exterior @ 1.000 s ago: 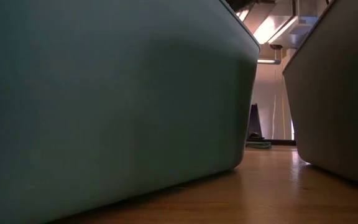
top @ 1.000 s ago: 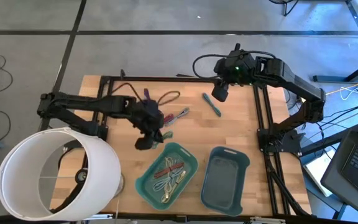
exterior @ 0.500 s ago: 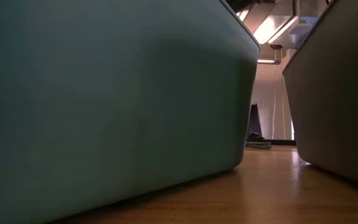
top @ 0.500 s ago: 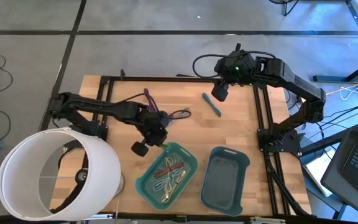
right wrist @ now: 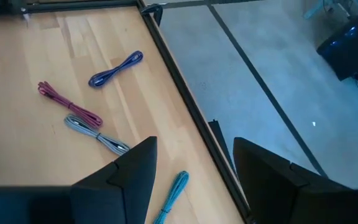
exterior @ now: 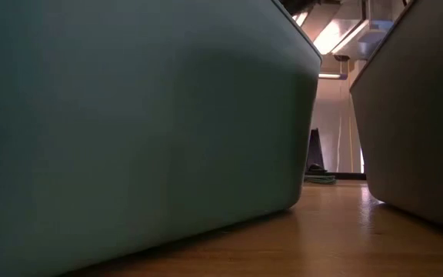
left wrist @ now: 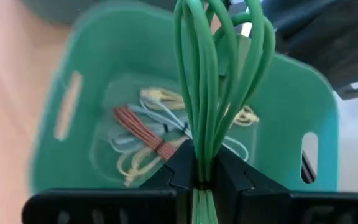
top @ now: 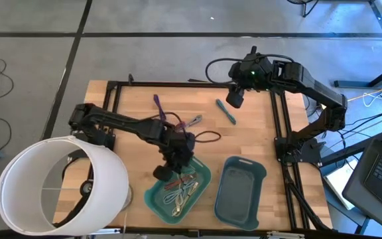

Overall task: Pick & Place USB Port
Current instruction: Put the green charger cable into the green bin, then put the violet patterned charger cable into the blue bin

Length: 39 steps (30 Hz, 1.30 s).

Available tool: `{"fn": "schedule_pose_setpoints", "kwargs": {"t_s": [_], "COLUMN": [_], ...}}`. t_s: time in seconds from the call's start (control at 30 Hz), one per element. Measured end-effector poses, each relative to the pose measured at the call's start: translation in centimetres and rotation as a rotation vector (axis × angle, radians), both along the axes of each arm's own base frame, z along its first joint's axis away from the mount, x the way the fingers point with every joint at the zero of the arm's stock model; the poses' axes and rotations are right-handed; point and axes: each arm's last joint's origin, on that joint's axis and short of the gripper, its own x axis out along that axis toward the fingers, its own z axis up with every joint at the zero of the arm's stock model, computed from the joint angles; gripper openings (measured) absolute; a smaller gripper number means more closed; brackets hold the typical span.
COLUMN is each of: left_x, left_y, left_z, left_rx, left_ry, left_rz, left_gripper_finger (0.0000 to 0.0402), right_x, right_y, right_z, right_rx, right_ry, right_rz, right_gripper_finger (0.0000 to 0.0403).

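Wooden tabletop (top: 131, 99) fills the high view, ringed by a black frame, with a big white cylinder (top: 58, 186) at the corner beside the left arm's base. The left pincer (left wrist: 205, 180) is clenched on a looped green cable (left wrist: 219, 74), which stands up between its jaws; directly beneath it lies the teal bin (top: 152, 197), already holding a red-brown bundle and several pale cables. In the high view this left pincer (top: 174, 162) hangs over the bin's rim on the side toward the arm's base.

By my judgement the carry is nearly finished: the cable is over its bin and only the release is left. More cables remain loose on the wood: a purple cable (right wrist: 115, 68), a magenta cable (right wrist: 70, 106), a grey cable (right wrist: 98, 135) and a blue cable (right wrist: 173, 190) lie ahead of the right pincer (right wrist: 191, 165), which waits released above the far edge of the frame, well apart from the left one. So several picks are probably still to do.

Beside the teal bin, away from the left arm, sits the grey-blue bin (top: 241, 189), just apart from it. Room above both bins looks open; the white cylinder crowds the left arm's base side, so retreating that way seems tight.
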Motion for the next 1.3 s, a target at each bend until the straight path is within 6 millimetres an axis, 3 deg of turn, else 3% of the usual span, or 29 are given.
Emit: {"fn": "schedule_pose_setpoints", "kwargs": {"t_s": [0.4,0.67,0.93,1.3], "left_x": [2.1,3.8,4.7,5.1], "left_y": [0.0,0.0,0.1,0.1], "left_z": [-3.5,-7.9,-10.3,-10.0], "left_rx": [-0.075,-0.053,-0.098,-0.133], "left_ry": [0.128,0.261,0.361,0.360], "left_rz": [0.054,0.127,0.260,0.347], "left_gripper_finger": [0.0023,0.0023,0.0024,0.0145], "right_x": [0.0,-0.1,-0.9,-2.8], "right_y": [0.0,0.0,0.2,0.7], "right_z": [0.0,-0.1,0.0,1.2], "right_rx": [-0.021,-0.040,-0.045,-0.056], "right_ry": [0.017,0.046,0.088,0.041], "right_rz": [0.025,0.060,0.076,0.073], "right_gripper_finger": [0.0216,0.0216,0.0216,0.0216]}}
